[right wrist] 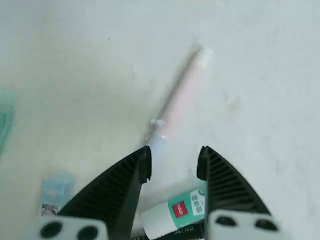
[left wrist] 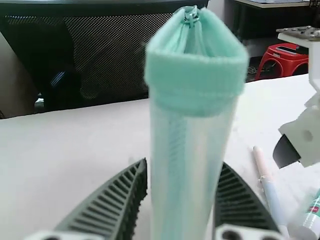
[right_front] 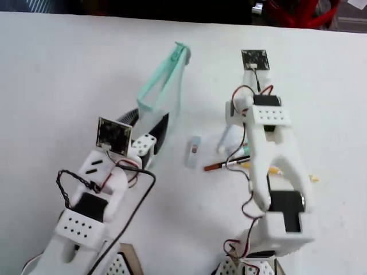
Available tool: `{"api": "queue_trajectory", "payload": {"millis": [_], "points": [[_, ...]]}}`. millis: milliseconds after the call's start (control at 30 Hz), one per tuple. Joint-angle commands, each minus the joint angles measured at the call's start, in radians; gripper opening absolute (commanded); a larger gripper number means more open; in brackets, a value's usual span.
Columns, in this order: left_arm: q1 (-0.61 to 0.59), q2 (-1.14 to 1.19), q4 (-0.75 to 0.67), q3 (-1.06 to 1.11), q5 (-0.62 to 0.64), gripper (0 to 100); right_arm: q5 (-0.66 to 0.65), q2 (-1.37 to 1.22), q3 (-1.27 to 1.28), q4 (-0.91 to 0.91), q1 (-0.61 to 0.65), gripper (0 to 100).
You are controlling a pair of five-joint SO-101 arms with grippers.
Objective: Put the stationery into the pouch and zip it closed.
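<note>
The pouch (right_front: 163, 86) is clear with a teal zip band and stretches away from my left gripper (right_front: 148, 123). That gripper (left wrist: 184, 170) is shut on the pouch's (left wrist: 192, 100) near end, one dark finger on each side. My right gripper (right wrist: 174, 156) is open and low over the table. A pink-white pen (right wrist: 182, 92) lies just beyond its tips, and a green-white glue stick (right wrist: 175, 212) lies between the fingers near their base. In the high view the white pen (right_front: 226, 137), the glue stick (right_front: 243, 150), a red-brown pen (right_front: 223, 165) and a small clear eraser case (right_front: 194, 152) lie beside the right arm (right_front: 269, 126).
The white table (right_front: 69, 74) has free room at the left and far side. Its far edge meets a dark chair (left wrist: 90, 55) and a red stool (left wrist: 287, 55). The small blue-clear case (right wrist: 52, 192) lies between the pouch edge (right wrist: 3, 120) and my right gripper.
</note>
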State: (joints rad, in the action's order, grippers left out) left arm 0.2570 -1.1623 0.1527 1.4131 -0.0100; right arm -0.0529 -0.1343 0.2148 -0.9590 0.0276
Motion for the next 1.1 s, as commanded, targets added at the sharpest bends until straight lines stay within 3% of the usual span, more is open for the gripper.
{"api": "queue_trajectory", "payload": {"millis": [0,200,467,633,1067], "points": [[-0.002,-0.008,-0.021,0.014,0.000,21,0.074,-0.122,-0.209,-0.048,-0.007,15.2],[-0.001,-0.008,-0.175,0.091,-0.008,18,0.138,-0.348,-0.420,-0.088,-0.013,15.2],[-0.004,-0.008,-0.178,0.092,-0.008,17,0.137,-0.529,-0.592,-0.128,-0.019,15.0],[-0.004,-0.008,-0.178,0.092,-0.008,18,0.132,-0.578,-0.623,-0.136,-0.028,1.0],[-0.008,-0.008,-0.178,0.094,-0.008,17,0.132,-0.538,-0.565,-0.168,-0.033,1.8]]}}
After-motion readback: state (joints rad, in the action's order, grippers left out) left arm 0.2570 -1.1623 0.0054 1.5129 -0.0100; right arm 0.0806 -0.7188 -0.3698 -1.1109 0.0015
